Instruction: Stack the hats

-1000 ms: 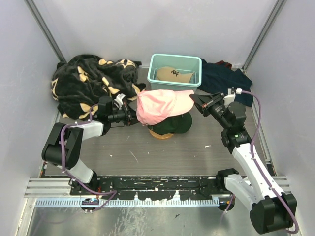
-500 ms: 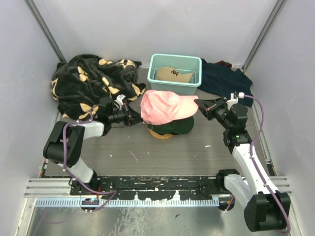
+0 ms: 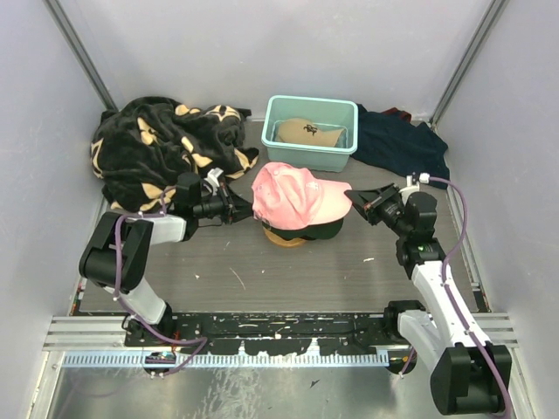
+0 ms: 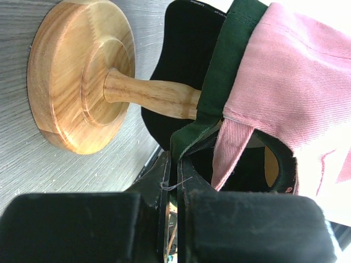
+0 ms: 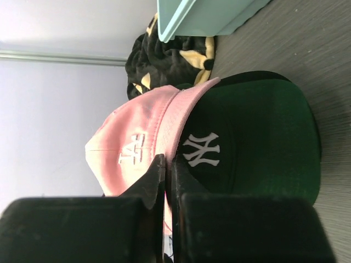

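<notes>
- Left gripper (image 4: 174,164): the fingers are pressed almost together. The rear hem of the green cap (image 4: 222,66) is seen running in between the tips and is pinched there, as far as can be told. A loose thread is caught at the tips.
- Right gripper (image 5: 166,164): the fingers are closed flat on the brim edge of the pink cap (image 3: 293,194), which is gripped between them.
- Pink cap: it is spread between the two pairs of fingers and set on top of the green cap. Its crown lies toward the left fingers and its brim toward the right fingers. Its back strap is seen hanging just beside the left fingertips.
- Green cap: it is found directly beyond both sets of fingers, under the pink cap. A white logo is shown just past the right fingertips.
- Black cap (image 4: 181,60): it is nested under the green cap, just ahead of the left fingers.
- Stand (image 4: 82,82): wooden, with a round base and a post. The three caps are carried on it, and its base is placed on the table (image 3: 306,271) between the two grippers.
- Tan cap (image 3: 306,131): it is kept in the teal bin (image 3: 279,113), well beyond both pairs of fingers.
- Blanket (image 3: 157,144): it is heaped behind the left fingers.
- Navy cloth (image 3: 397,140): it is bunched beyond the right fingers, beside the bin.
</notes>
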`<action>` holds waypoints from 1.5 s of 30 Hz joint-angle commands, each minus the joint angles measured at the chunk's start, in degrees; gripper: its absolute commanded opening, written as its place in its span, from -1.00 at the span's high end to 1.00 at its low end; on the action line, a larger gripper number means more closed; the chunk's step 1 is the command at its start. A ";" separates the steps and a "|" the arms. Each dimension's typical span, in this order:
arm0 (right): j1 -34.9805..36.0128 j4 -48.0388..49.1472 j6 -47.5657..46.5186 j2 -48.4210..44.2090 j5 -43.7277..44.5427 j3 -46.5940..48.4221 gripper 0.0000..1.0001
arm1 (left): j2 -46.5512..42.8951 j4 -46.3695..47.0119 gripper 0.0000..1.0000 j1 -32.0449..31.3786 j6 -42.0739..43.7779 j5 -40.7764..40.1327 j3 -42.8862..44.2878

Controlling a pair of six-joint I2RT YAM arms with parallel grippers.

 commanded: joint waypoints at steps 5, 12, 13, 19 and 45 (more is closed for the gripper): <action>-0.91 -2.61 -10.68 3.54 -1.04 -2.18 0.98 | 3.08 2.64 0.97 -0.20 -0.32 0.03 -2.35; -0.95 -7.63 -19.72 10.05 -0.61 2.76 0.98 | 4.64 3.63 0.97 -0.12 -0.51 0.17 -3.25; -0.95 -10.00 -21.77 10.90 -0.28 3.62 0.98 | 4.85 3.66 0.96 -0.15 -0.44 0.16 -3.35; -0.95 -13.35 -26.71 11.88 1.65 3.45 0.98 | 5.82 4.27 0.96 -0.12 -0.61 0.07 -3.44; 3.49 -16.59 -29.56 13.60 2.78 12.85 0.98 | -4.65 8.43 0.49 5.22 -7.51 2.88 -2.86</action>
